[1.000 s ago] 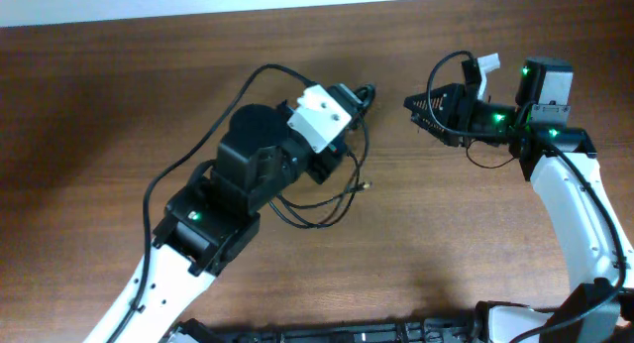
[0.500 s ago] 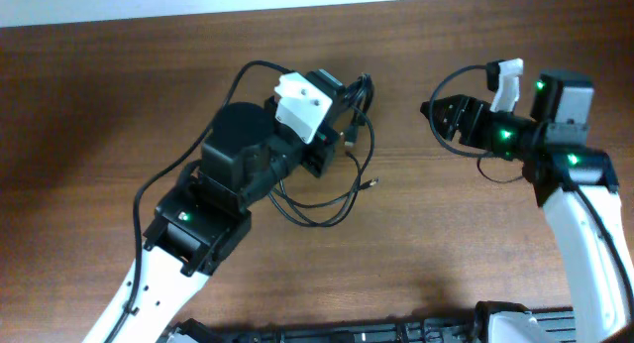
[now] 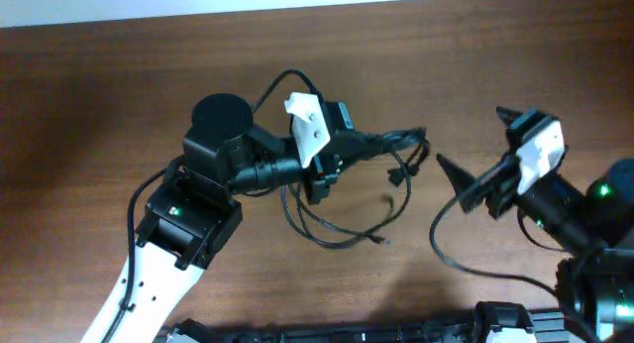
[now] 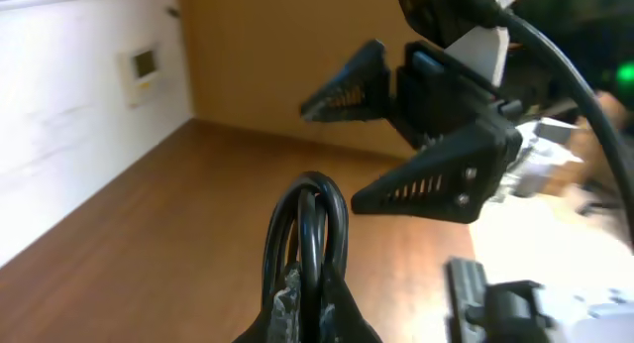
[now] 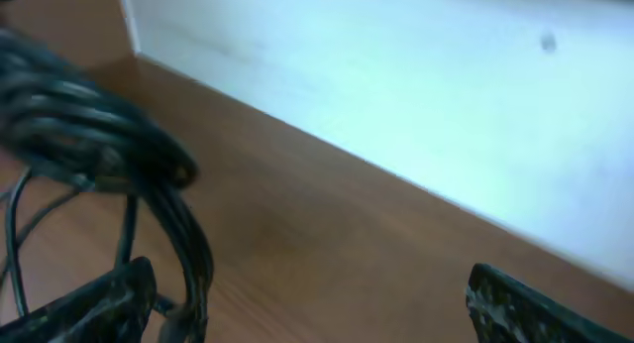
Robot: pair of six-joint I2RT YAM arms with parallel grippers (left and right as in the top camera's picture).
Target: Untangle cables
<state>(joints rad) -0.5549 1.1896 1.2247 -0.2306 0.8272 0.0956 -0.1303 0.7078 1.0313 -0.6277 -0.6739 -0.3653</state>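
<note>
Several thin black cables (image 3: 394,140) are bunched in the left jaws, near the middle of the counter (image 3: 119,85) in the overhead view. The left jaws are pressed together on the bundle, pinching it. From the left wrist we see a tight doubled loop of cable (image 4: 309,224) standing straight up out of that pinch.

From the grip the bundle runs right as a short thick strand and ends in a small clump near the right jaws, clear of them in the overhead view. Below the grip, slack strands sweep round in a wide loop (image 3: 342,234), with a small pale-tipped plug end (image 3: 382,240) at the lower right. We cannot tell whether that loop lies on the counter or hangs just above it.

The right jaws are spread wide, gripping nothing, and point at the bundle's free end. From the right wrist the bundle (image 5: 109,135) fills the upper left. One strand drops down beside the near finger (image 5: 99,303); contact there is unclear. From the left wrist we see both of the right arm's dark ribbed fingers (image 4: 426,184) facing the loop, well apart from each other.

The left arm (image 3: 178,224) comes in from the lower left, the right arm (image 3: 565,199) from the lower right. A white wall (image 5: 396,85) runs along the counter's far edge.
</note>
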